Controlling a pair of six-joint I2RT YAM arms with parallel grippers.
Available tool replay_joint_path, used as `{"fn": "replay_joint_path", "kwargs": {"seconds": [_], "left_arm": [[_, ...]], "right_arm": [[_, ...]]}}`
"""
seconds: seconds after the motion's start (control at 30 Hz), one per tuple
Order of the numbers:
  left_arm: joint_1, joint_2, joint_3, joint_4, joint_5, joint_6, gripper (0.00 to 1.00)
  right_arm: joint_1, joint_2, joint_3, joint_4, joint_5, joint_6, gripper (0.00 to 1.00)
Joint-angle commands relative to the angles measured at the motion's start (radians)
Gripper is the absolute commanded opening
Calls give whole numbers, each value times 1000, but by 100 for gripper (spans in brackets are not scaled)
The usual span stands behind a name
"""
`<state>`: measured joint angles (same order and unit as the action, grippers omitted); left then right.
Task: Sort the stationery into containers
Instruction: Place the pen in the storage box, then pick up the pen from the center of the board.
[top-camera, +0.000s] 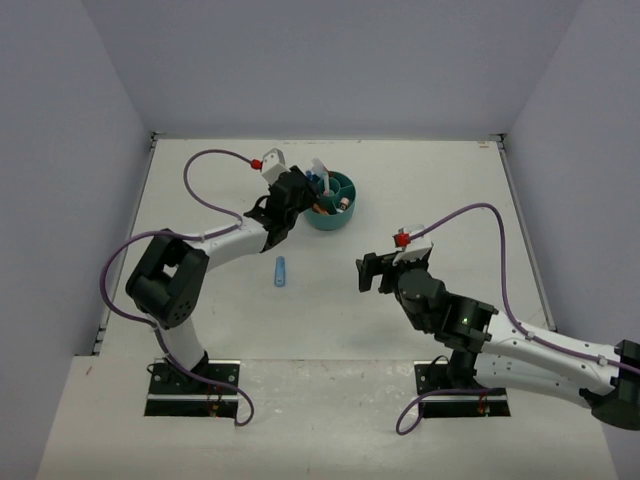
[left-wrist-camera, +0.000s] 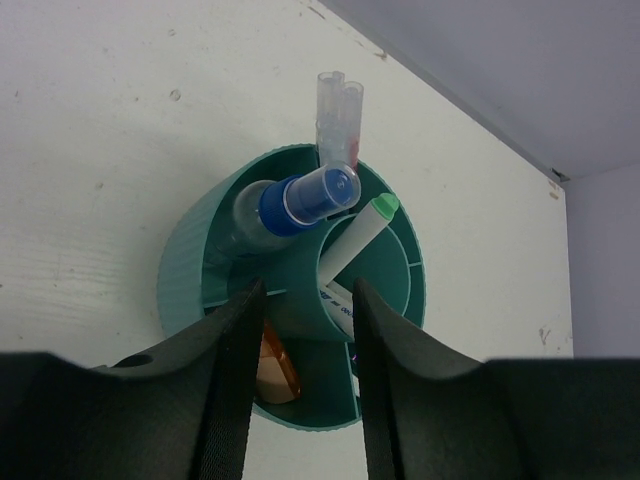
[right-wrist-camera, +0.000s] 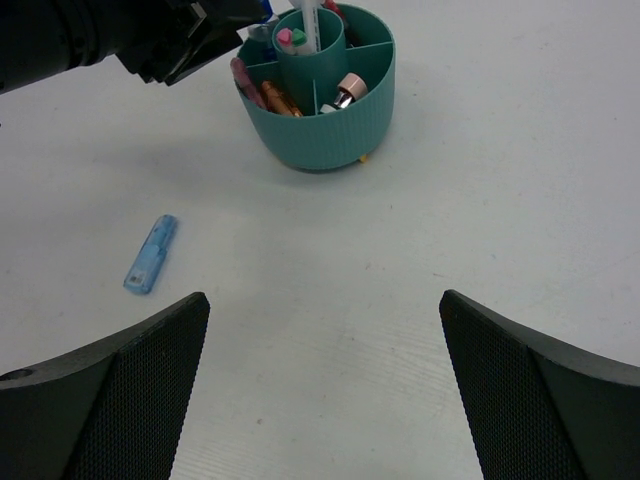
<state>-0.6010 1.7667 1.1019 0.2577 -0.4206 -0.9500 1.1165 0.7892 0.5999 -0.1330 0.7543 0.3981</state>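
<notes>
Closest to me, the right gripper (right-wrist-camera: 322, 300) hangs over the table (top-camera: 450, 200) on the near-right side of the teal organiser (right-wrist-camera: 340, 125). It's well apart from it, fingers spread wide with nothing between them.

One stubby blue marker (top-camera: 281, 271) lies flat on the table on the organiser's near-left side, clear of it and touching nothing else.

Further out, the left gripper (top-camera: 300, 192) sits right at the organiser's left rim, angled down at it. Its fingers (left-wrist-camera: 235, 380) are apart too, not clamped on anything. On its wrist cam I see the organiser's central cup in the gap.

Inside the organiser:
- A white pen with a green cap (left-wrist-camera: 362, 232) leans out of the central cup.
- A fat marker with a blue collar and clear cap (left-wrist-camera: 305, 198) pokes out of an outer compartment on the left.
- An orange marker (left-wrist-camera: 276, 365) lies in the outer compartment nearest that gripper.
- The right wrist cam also shows a pink-capped piece (right-wrist-camera: 350, 88) in a near compartment and a pink marker (right-wrist-camera: 244, 78) on the organiser's left.

At the far rim two clear tubes (left-wrist-camera: 338, 110) stick up, can't tell what they are.
</notes>
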Motion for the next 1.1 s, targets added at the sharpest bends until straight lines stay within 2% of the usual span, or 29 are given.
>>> {"fn": "replay_joint_path", "kwargs": {"seconds": [0.0, 0.13, 0.23, 0.33, 0.4, 0.5, 0.6, 0.7, 0.87, 1.07], "left_arm": [[10, -131, -39, 47, 2, 26, 46], [7, -302, -79, -58, -13, 83, 56], [9, -543, -170, -208, -103, 138, 83], [9, -809, -274, -358, -136, 189, 96], [9, -910, -293, -405, -142, 211, 97], [9, -1113, -319, -588, -179, 245, 97], [9, -1210, -310, -718, -190, 283, 98], [9, -1291, -284, -829, -185, 305, 100], [9, -1351, -277, -959, -224, 344, 100], [9, -1383, -317, -943, -207, 363, 100]], "right_arm": [[-15, 31, 1, 51, -34, -3, 99], [-40, 102, 26, 49, -97, 44, 99], [-43, 269, 153, -31, -160, 144, 99], [-41, 439, 282, -130, -226, 220, 99], [-44, 556, 377, -178, -279, 225, 99], [-44, 854, 654, -342, -358, 246, 94], [-43, 1018, 843, -425, -386, 278, 88], [-41, 1166, 941, -467, -416, 285, 81], [-42, 1302, 1061, -470, -452, 282, 72], [-43, 1402, 1143, -500, -430, 285, 66]]}}
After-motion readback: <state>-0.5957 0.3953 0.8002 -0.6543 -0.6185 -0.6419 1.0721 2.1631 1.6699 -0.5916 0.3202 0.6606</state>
